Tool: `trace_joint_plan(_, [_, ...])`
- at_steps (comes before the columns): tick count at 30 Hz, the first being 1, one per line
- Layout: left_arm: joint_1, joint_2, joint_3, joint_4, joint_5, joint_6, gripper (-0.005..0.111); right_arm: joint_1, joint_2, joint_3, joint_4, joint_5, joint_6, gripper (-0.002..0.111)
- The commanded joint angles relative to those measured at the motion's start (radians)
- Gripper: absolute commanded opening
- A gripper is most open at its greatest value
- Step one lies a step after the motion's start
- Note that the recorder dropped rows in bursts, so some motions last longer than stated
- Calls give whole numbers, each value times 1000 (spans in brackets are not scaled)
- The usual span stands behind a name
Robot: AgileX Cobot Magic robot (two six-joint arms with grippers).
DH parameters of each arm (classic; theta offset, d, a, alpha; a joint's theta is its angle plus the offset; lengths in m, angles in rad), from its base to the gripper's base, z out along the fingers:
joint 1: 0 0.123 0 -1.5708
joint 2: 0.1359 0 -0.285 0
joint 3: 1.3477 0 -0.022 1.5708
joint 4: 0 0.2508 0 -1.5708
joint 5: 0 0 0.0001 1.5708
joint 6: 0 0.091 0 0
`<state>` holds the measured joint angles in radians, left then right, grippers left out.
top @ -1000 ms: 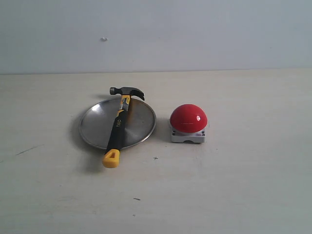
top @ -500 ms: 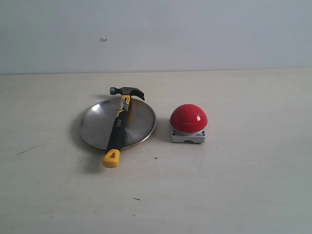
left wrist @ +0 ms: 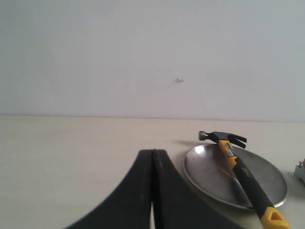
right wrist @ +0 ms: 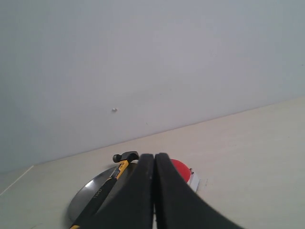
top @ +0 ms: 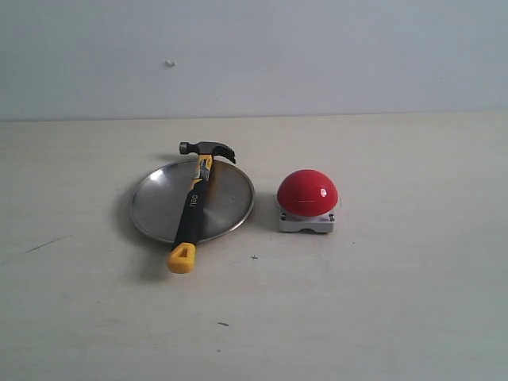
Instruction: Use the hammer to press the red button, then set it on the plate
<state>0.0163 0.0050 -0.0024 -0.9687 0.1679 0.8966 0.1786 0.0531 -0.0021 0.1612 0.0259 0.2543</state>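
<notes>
Since the hammer (top: 193, 205) is seen lying slantwise across the plate (top: 155, 205), with its dark head past the far rim and its yellow looped end beyond the near rim, a pickup is judged likely to disturb the plate; if the handle were levered against the rim, the shallow plate could be tipped or dragged across the table (top: 381, 302). The left gripper (left wrist: 152, 152) is shown with its fingers pressed together and nothing between them; the same is shown of the right gripper (right wrist: 154, 156); neither is seen in the exterior view, so both are taken to be well apart from the objects. Were the fingers not parted before descent, the handle would be struck rather than gripped; it could then be knocked off the plate. The head is judged heavier than the handle; if the handle were seized near the yellow end, the hammer could be swung downward in the grip. The red button (top: 307, 193) stands just beside the plate, on the right in the exterior view; its dome is glossy and rounded, so an off-centre press could be deflected, and the small grey base could be shoved sideways. Whether the button has been pressed cannot be told from these views.
</notes>
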Motion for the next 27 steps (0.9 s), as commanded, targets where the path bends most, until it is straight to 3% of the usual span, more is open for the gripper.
trace_joint_plan(1, [-1, -5, 2, 436, -46, -444, 0, -4, -8, 2, -3, -3, -8, 0])
trace_joint_plan(4, [-1, -5, 2, 759, -49, -793, 0, -4, -8, 2, -3, -3, -8, 0])
trace_joint_plan(7, [-1, -5, 2, 860, -57, -932, 0, -4, -8, 2, -3, -3, -8, 0])
trace_joint_plan(27, [-1, -5, 2, 861, -42, -953, 0, -4, -8, 2, -3, -3, -8, 0])
